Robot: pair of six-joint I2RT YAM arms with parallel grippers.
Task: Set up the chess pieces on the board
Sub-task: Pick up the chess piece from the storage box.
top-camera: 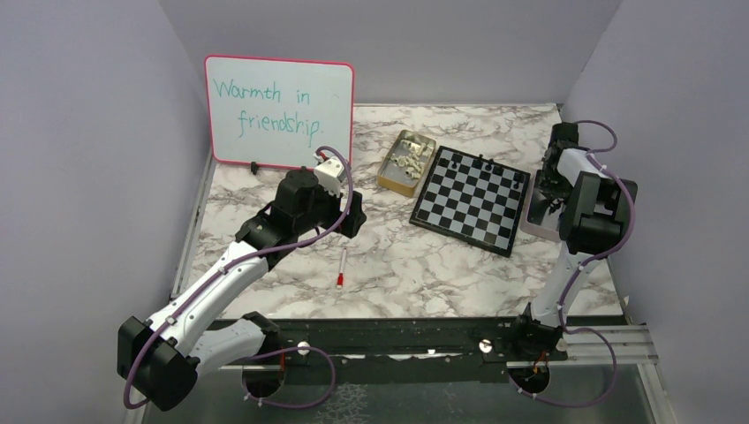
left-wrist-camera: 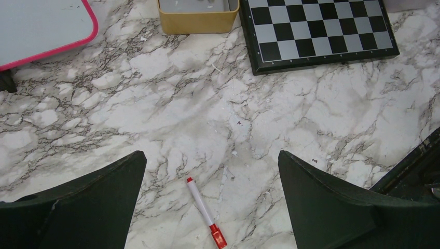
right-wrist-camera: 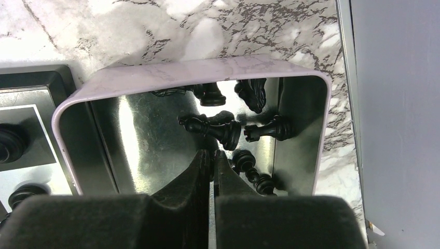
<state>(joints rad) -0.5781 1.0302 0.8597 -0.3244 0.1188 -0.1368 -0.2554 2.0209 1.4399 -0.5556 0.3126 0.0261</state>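
Marble-patterned tabletop (top-camera: 397, 265) filled the top view, with the chessboard (top-camera: 472, 199) lying right of centre and turned a little askew. A few black chessmen (top-camera: 481, 161) stood along the chessboard's far edge, while its other squares were bare. A yellow tin (top-camera: 396, 181) holding cream chessmen (top-camera: 409, 159) sat just beside the chessboard's far-left corner. A pale pink tin (top-camera: 533, 221) sat close against the chessboard's right edge, and the right arm (top-camera: 590, 208) bent over that tin. The left arm (top-camera: 265, 243) reached out well to the left of the chessboard. A red-and-white pen (top-camera: 341, 267) lay left of the chessboard's near corner. A pink-framed whiteboard (top-camera: 278, 110) stood farther to the chessboard's left.

From the left wrist, the left hand (left-wrist-camera: 210, 155) hung above the tabletop with its fingers spread wide, holding nothing, and the pen lay below it. The chessboard's near rows showed at the upper right, all unoccupied, with the yellow tin just beside them on the left.

From the right wrist, the right hand (right-wrist-camera: 211, 155) was down inside the pink tin, its fingers drawn together with only a slit between them. Loose black chessmen lay on their sides just past the fingertips; whether one was pinched I could not tell. The chessboard's edge appeared left of the tin, carrying two black pieces.
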